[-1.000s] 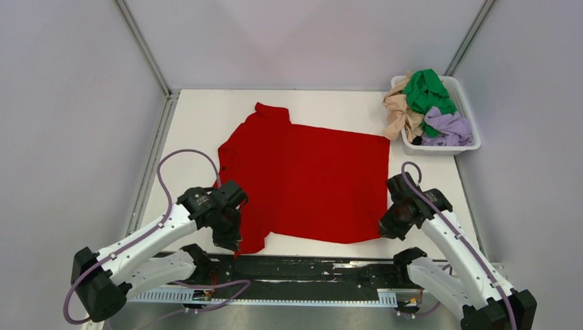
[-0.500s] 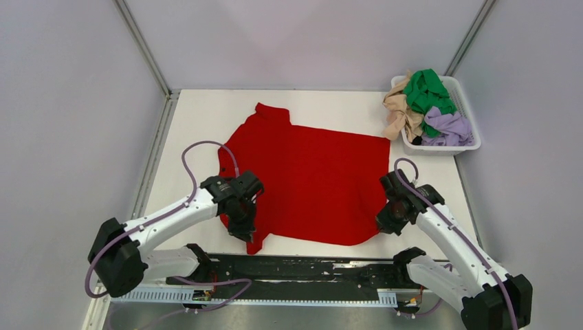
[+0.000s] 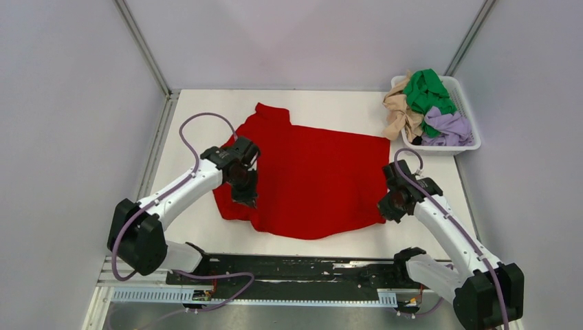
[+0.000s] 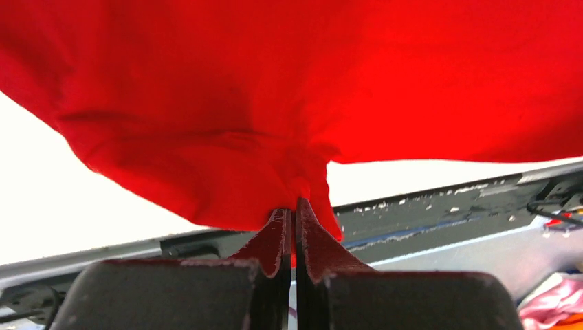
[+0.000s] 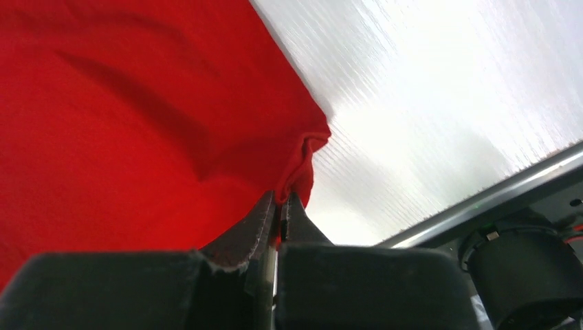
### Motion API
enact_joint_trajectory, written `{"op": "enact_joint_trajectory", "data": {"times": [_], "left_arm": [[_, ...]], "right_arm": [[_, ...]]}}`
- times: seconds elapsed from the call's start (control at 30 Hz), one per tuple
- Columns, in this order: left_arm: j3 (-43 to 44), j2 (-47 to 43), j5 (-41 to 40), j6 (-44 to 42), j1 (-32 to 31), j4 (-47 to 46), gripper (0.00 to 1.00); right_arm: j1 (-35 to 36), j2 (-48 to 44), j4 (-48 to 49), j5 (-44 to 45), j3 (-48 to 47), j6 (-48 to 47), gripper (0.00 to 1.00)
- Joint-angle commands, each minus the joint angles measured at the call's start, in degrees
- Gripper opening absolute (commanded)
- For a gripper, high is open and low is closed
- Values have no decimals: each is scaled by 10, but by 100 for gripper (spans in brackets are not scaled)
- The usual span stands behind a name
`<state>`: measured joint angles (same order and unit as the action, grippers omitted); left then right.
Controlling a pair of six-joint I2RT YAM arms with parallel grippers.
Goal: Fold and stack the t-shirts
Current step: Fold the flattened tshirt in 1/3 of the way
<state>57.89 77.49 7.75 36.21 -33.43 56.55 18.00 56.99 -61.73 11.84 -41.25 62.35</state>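
Red t-shirt [image 3: 316, 179] hem forward — basket [image 3: 450, 149] full

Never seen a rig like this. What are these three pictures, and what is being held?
Two robot arms stand at the near edge of a table. The wide picture looks down from above and behind them; the other two come from a camera on each wrist. A red t-shirt lies mostly spread on the table. The left fingers are shut on its bunched left edge, the right fingers on its near-right corner. A green shirt, a beige shirt and a lavender shirt sit crumpled in a white basket, far right.
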Motion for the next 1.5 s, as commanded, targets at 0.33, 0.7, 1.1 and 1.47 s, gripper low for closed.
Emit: {"op": "enact_joint_trajectory", "data": {"times": [0.33, 0.7, 1.1, 1.47], "left_arm": [[113, 85, -1, -93, 129, -8, 0], [213, 187, -10, -135, 173, 14, 0], [377, 336, -18, -197, 194, 1, 4], [594, 517, 15, -278, 205, -16, 95]], "right_arm": [[-81, 71, 98, 10, -44, -70, 0], [-117, 124, 145, 10, -63, -95, 0], [-133, 147, 217, 22, -67, -136, 2], [-148, 232, 275, 53, -113, -189, 57]]}}
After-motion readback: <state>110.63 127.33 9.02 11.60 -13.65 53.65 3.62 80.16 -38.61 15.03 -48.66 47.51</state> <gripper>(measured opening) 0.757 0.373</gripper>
